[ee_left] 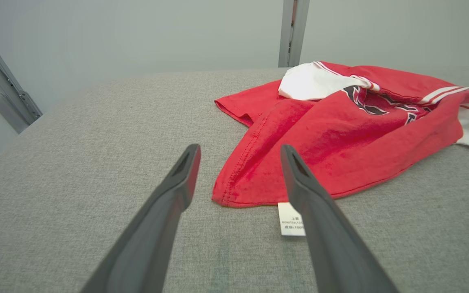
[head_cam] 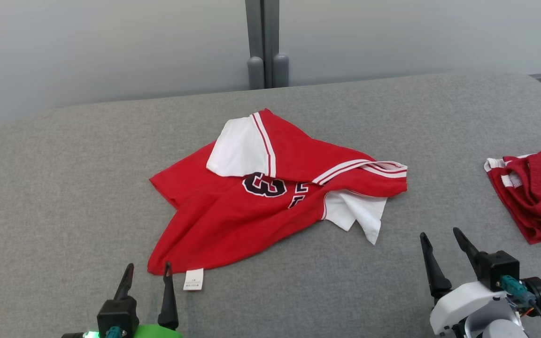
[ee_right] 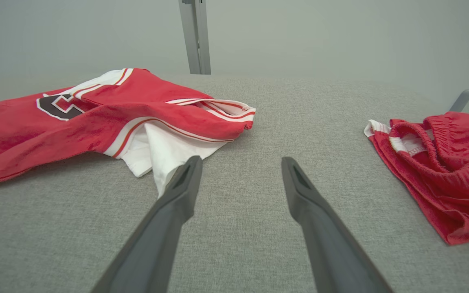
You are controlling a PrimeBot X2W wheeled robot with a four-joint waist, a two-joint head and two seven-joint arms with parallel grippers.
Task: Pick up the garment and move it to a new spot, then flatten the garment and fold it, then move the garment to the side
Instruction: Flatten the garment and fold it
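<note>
Red jersey lies crumpled, long axis seemingly near-left to far-right; left tool and right tool spread, empty.

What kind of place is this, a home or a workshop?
Probably a robot test room, not a home: a wide grey fabric-covered table, plain pale wall panels with a metal post, and a red jersey and red shorts.

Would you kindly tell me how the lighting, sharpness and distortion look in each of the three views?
Head view: soft, even light, no glare; the jersey is sharp, with faint shadows under its folds. Left wrist view: the left hand looks slightly soft and stretched by the wide angle. Right wrist view: likewise, the right hand soft, the shorts crisp.
</note>
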